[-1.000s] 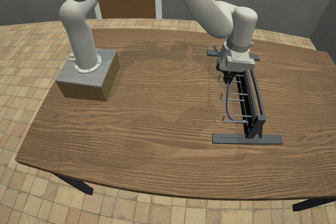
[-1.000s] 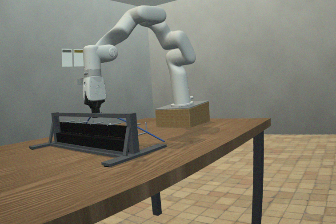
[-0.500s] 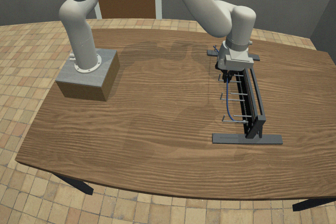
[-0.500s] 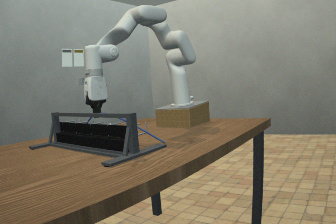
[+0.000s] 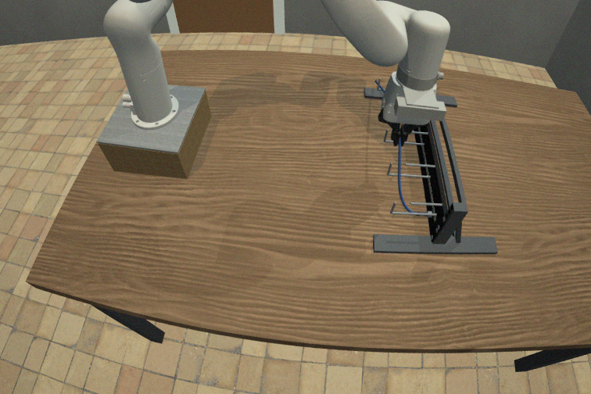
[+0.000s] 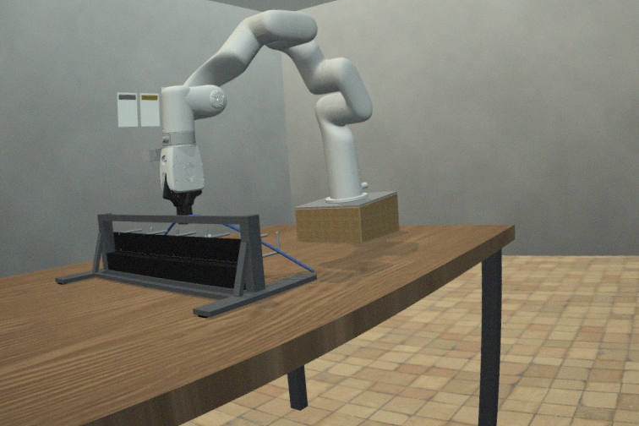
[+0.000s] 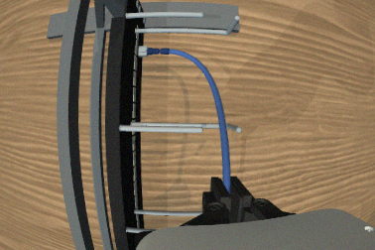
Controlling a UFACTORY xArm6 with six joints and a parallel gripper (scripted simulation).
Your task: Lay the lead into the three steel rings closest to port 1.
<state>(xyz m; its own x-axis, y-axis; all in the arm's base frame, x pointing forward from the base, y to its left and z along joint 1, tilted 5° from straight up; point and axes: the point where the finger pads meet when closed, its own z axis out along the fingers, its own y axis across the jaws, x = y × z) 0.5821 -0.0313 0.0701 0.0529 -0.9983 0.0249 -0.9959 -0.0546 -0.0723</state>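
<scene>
The blue lead (image 5: pixel 399 169) (image 6: pixel 289 257) (image 7: pixel 215 94) runs from its plug (image 7: pixel 143 51) in the rack's port row, bends, and passes between my fingertips. My gripper (image 5: pixel 400 143) (image 6: pixel 182 221) (image 7: pixel 221 193) is shut on it, in front of the rack (image 5: pixel 454 159) (image 6: pixel 177 219) and above ring height. In the wrist view the lead crosses over the gap of a steel ring (image 7: pixel 179 128); its height there is hard to tell. The lead's tail (image 5: pixel 378 85) slopes down beyond my gripper near the rack's far foot. The rings closest to port 1 are mostly hidden behind my gripper. The rack appears upright.
Another ring (image 5: pixel 406 213) (image 7: pixel 179 31) stands by the plug end, near one rack foot (image 5: pixel 401 243). The rack's other foot (image 5: pixel 449 101) (image 6: pixel 281 289) lies past my gripper. The arm's base block (image 5: pixel 148 126) (image 6: pixel 330 221) stands across the wooden table (image 5: pixel 267 179).
</scene>
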